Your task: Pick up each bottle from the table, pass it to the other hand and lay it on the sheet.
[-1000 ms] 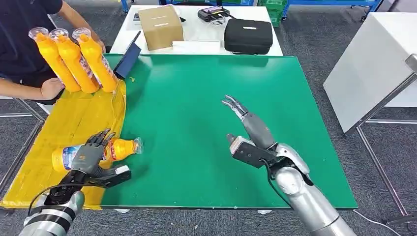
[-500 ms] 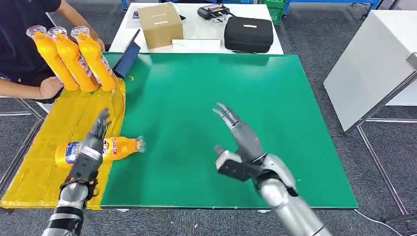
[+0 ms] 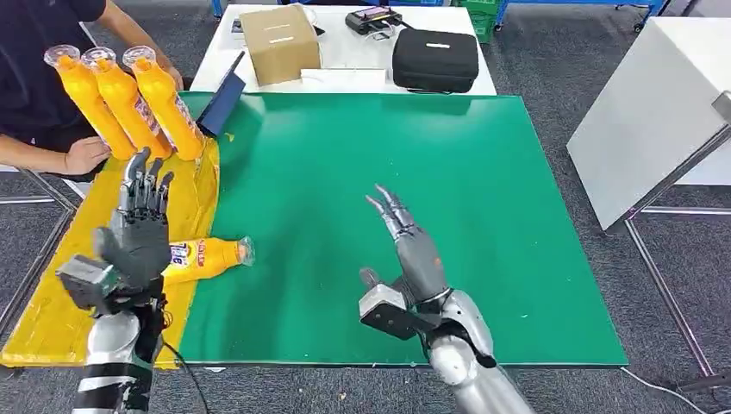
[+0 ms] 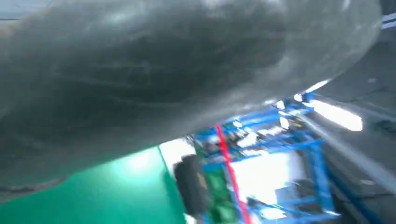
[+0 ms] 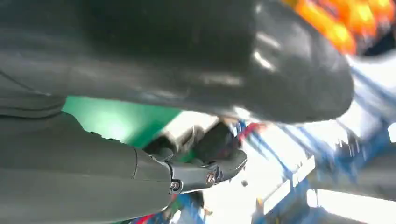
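I see my left robot hand [image 3: 138, 237] raised above the yellow sheet [image 3: 52, 302] at the left of the green surface [image 3: 371, 172], fingers spread and pointing away from me, holding nothing. Just beneath and beside it, one orange bottle [image 3: 207, 256] lies on its side, its body on the sheet and its cap end reaching over the sheet's right edge onto the green. My right robot hand [image 3: 412, 254] hovers over the near middle of the surface, fingers stretched out and apart, empty. At the far left, three more orange bottles [image 3: 129, 103] stand leaning together at the sheet's far end, with a person's hand [image 3: 86, 155] beside them.
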Motion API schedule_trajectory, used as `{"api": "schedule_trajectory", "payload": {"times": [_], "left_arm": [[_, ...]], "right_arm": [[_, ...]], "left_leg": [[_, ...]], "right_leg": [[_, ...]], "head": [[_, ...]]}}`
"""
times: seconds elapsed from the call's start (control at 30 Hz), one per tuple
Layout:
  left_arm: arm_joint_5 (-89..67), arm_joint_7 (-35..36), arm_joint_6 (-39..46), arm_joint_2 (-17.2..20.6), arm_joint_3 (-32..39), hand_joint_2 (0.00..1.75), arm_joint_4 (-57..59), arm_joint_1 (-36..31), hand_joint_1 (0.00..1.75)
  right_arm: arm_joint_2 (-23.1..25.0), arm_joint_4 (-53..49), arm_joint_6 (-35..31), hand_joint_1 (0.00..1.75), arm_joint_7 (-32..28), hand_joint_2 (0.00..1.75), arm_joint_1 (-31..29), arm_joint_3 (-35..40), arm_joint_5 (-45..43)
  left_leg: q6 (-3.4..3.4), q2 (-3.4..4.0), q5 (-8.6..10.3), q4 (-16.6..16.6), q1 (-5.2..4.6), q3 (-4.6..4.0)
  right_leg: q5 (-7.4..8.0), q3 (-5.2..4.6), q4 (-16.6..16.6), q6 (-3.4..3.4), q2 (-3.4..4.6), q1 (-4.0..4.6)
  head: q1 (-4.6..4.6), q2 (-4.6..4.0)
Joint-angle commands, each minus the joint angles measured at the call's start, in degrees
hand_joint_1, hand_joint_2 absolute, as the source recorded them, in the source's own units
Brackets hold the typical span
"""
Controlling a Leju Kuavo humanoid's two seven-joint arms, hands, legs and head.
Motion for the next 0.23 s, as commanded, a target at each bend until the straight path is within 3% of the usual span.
{"api": "schedule_trajectory", "payload": {"times": [0.03, 0.1, 0.23], "left_arm": [[1.95, -2.17, -3.94, -3.76, -3.97, 0.0, -9.22, 10.03, 0.0], [0.89, -2.55, -4.24, -3.77, -6.37, 0.0, -9.06, 11.22, 0.0], [-0.66, -3.67, -3.26, -4.37, -8.97, 0.0, -8.83, 13.42, 0.0]], "right_arm": [[3.22, -3.84, -5.06, 0.0, -2.77, 0.0, 5.33, -1.39, 1.59], [2.58, -1.98, -3.23, 0.0, -1.38, 0.0, 5.14, 0.33, 4.48], [2.37, -3.66, -7.83, 0.0, -2.25, 0.0, 8.14, 0.56, 8.74]], "left_leg": [[-0.1, 0.07, -0.31, 0.02, 0.05, 0.37], [-0.1, 0.01, -0.28, -0.01, 0.04, 0.29], [-0.17, -0.03, -0.36, -0.01, 0.07, 0.37]], "right_leg": [[-0.23, 0.39, -0.05, -0.07, 0.24, 0.02], [-0.22, 0.3, -0.07, -0.1, 0.15, 0.01], [-0.32, 0.38, -0.11, -0.11, 0.14, 0.04]], "head": [[0.0, 0.0], [0.02, 0.0], [0.02, 0.0]]}}
